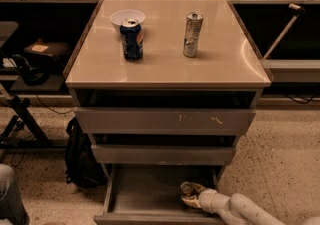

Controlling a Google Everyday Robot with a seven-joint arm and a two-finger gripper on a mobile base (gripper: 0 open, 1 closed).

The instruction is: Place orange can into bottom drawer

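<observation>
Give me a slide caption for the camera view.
Gripper at the orange can inside the open bottom drawer; blue can, silver can and bowl on top.
</observation>
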